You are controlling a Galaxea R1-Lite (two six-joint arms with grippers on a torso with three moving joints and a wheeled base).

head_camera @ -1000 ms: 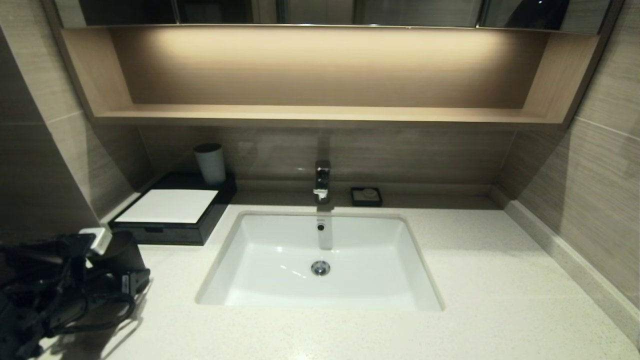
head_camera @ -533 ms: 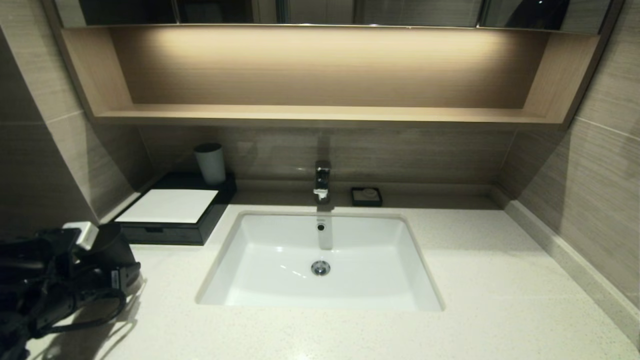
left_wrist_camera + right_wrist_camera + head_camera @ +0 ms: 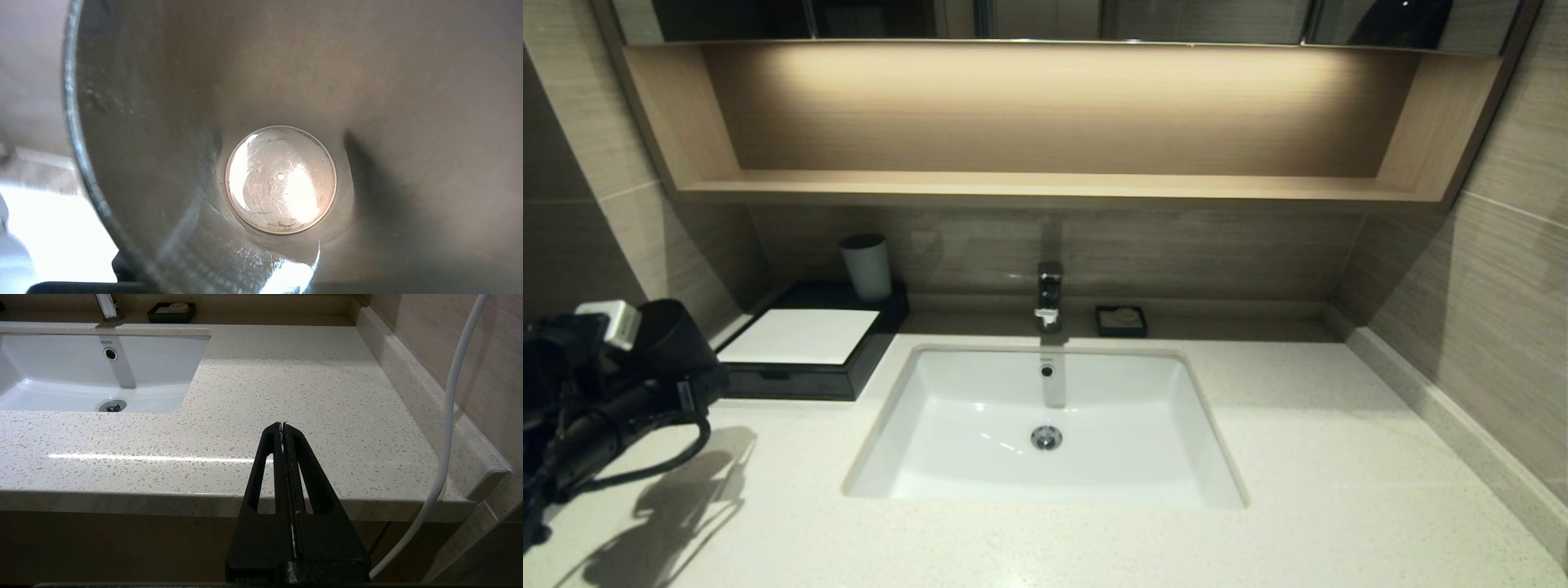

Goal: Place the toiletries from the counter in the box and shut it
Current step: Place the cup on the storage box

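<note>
Left gripper (image 3: 645, 351) is clamped on a dark round cup (image 3: 674, 339); no toiletries lie on the speckled stone counter (image 3: 1307, 457), and the flat black box (image 3: 800, 359) sits closed.

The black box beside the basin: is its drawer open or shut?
Shut: the box has its drawer front flush with the body, and nothing sticks out.
</note>
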